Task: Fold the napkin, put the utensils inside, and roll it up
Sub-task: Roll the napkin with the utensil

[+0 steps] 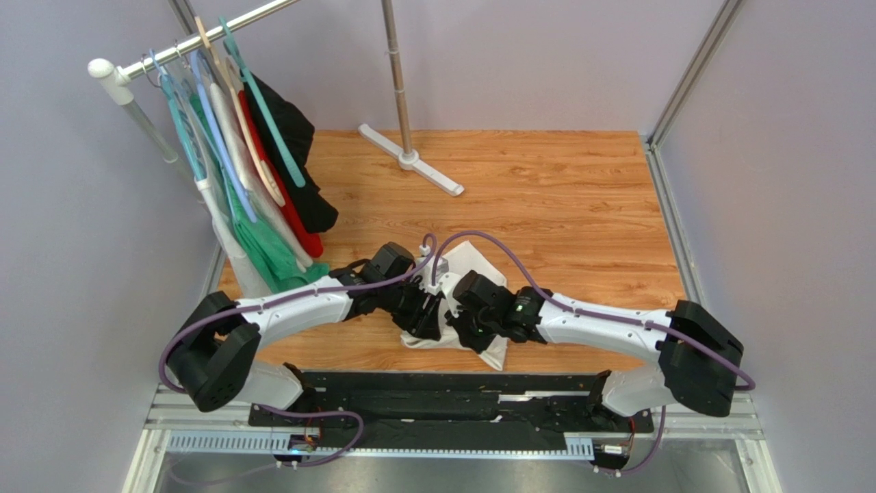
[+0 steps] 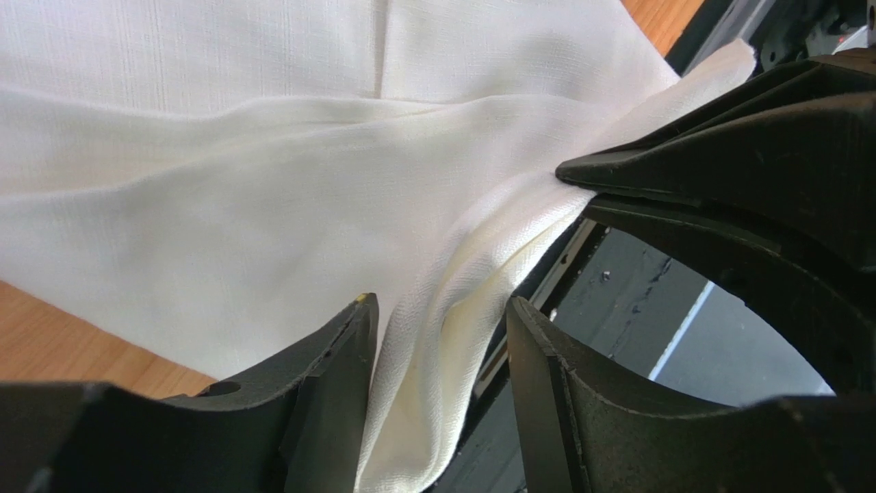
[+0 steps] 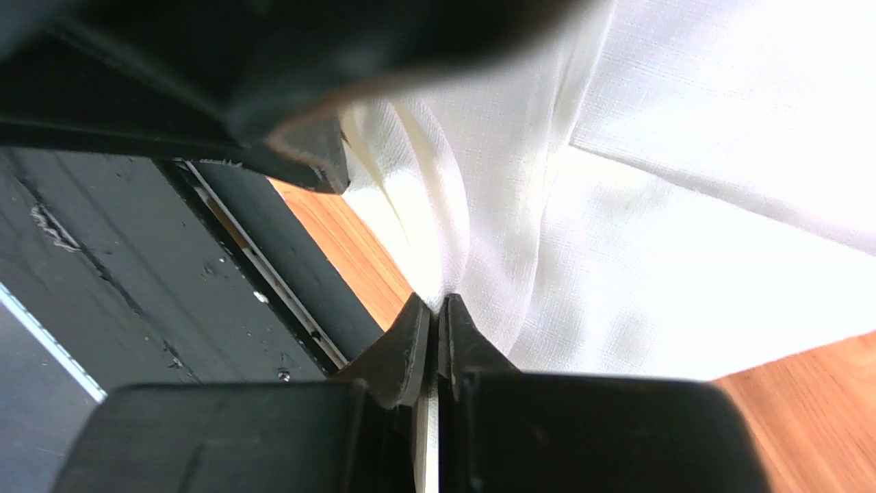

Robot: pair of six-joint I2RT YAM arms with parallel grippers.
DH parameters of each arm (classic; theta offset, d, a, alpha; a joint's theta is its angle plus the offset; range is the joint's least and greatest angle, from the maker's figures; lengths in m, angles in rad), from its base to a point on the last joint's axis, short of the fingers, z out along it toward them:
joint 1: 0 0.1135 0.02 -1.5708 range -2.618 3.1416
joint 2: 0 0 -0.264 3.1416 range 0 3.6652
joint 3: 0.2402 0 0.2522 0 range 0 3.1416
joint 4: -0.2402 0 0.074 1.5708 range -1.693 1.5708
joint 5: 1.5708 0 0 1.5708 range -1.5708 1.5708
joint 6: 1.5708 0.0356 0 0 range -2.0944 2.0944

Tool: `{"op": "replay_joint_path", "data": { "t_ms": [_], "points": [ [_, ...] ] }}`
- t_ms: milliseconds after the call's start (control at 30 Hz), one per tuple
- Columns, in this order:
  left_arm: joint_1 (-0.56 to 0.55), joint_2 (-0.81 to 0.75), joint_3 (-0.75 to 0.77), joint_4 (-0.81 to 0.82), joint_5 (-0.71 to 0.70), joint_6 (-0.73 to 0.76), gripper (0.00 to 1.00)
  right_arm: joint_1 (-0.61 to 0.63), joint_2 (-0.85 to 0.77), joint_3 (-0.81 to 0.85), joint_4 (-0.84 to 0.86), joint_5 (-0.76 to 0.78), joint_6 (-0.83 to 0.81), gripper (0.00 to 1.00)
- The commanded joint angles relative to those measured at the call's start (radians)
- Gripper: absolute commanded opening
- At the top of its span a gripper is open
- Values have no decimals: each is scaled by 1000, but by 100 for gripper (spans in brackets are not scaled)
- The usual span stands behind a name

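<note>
The white napkin lies bunched on the wooden table between my two grippers. My left gripper is open; in the left wrist view its gripper straddles a hanging fold of the napkin, which touches the left finger without being pinched. My right gripper is shut on the napkin's near edge; in the right wrist view its gripper pinches a thin fold of the napkin. The right gripper also shows in the left wrist view, clamping the cloth. No utensil is in view.
A clothes rack with several hangers and garments stands at the back left. Its pole and white foot stand at the back centre. A black rail runs along the near edge, just below the napkin. Bare wood lies to the right.
</note>
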Motion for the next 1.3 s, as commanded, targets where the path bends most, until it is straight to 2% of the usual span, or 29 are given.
{"op": "replay_joint_path", "data": {
  "t_ms": [0,100,267,400,433,533,667,967,1267],
  "points": [
    [5,-73,6,64,24,-4,59,-17,52,8,-46,-69,16,0],
    [8,-86,5,50,-2,-4,59,-33,76,14,-34,-95,18,0],
    [31,-191,-24,41,-107,-25,61,-56,116,43,-40,-145,-4,0],
    [46,-270,-44,39,-134,-31,64,-59,125,48,-39,-162,-10,0],
    [47,-276,-47,36,-144,-36,70,-60,121,48,-36,-165,-10,0],
    [57,-291,-55,26,-166,-54,71,-64,104,39,-25,-172,-4,0],
    [64,-288,-72,36,-167,-62,71,-65,75,20,3,-172,-1,0],
    [66,-170,-41,62,-129,-65,71,-65,36,-6,38,-172,6,0],
    [129,-204,-73,102,-86,-97,72,-65,22,-18,43,-168,16,0]
  ]
}}
